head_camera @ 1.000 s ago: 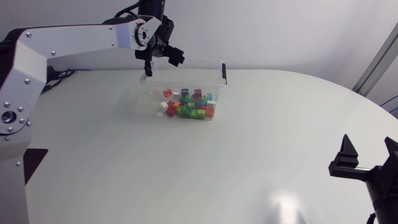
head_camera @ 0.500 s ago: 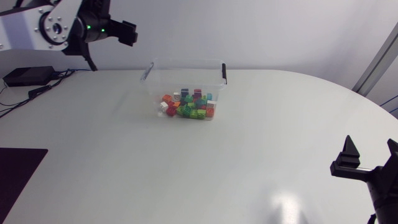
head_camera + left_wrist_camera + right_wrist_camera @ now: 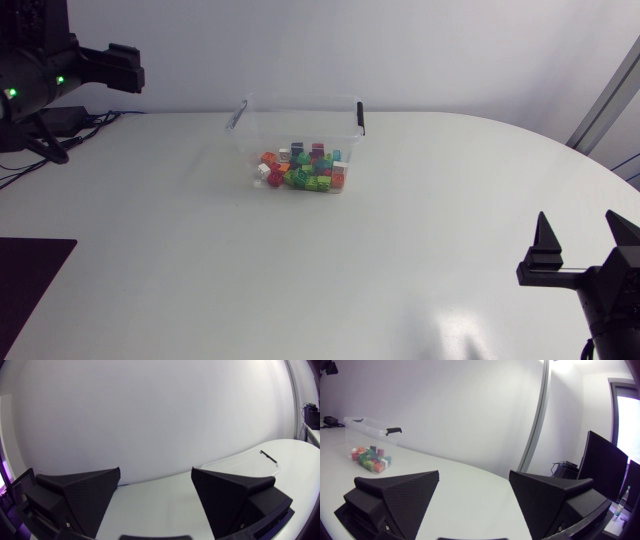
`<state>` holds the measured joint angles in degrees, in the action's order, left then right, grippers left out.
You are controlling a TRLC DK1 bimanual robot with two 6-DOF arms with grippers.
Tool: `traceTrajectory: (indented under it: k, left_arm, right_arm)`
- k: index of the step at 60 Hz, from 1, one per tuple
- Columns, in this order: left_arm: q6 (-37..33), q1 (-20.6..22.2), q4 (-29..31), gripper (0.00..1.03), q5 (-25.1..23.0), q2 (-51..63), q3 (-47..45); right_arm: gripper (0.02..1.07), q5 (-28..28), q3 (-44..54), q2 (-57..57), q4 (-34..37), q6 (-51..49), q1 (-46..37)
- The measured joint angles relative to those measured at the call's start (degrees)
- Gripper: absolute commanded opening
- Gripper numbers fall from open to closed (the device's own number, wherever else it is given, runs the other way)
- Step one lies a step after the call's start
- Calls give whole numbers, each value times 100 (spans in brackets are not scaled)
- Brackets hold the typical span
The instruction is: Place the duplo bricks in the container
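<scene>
Housing of left arm [image 3: 40,80]: black, with two green indicator lights [image 3: 10,93]. The left pincer [image 3: 156,472] and right pincer [image 3: 474,475]: matte black, broad wedge fingers [image 3: 80,495], finely grained faces, tapering to points.

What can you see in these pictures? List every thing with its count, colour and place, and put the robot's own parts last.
container: 1, clear plastic with black handles, far middle of the table.
duplo bricks: too many to count, red, green, orange, white and blue, piled inside the container.
table: 1, white, under everything.
left hand: 1, matte black, open and empty, raised at the far left, away from the container.
right hand: 1, matte black, open and empty, at the table's near right edge.
</scene>
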<state>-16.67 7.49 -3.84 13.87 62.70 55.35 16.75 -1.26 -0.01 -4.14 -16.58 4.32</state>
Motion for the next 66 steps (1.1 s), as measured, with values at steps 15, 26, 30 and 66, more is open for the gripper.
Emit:
traceTrajectory:
  k: [15, 26, 30, 66]
  left_arm:
    - [0, 0, 33, 99, -33, -944, -820]
    - [0, -28, 44, 99, -35, -1808, -1655]
    - [-7, -37, 37, 99, -35, -2149, -1989]
    - [343, -275, 118, 99, -581, -4507, -3908]
  right_arm:
    - [103, -2, 0, 0, 52, 2, 435]
    - [103, -2, 0, 0, 98, 2, 446]
    - [103, 0, 0, 0, 111, 2, 420]
    - [103, -664, 0, 0, 236, 468, 90]
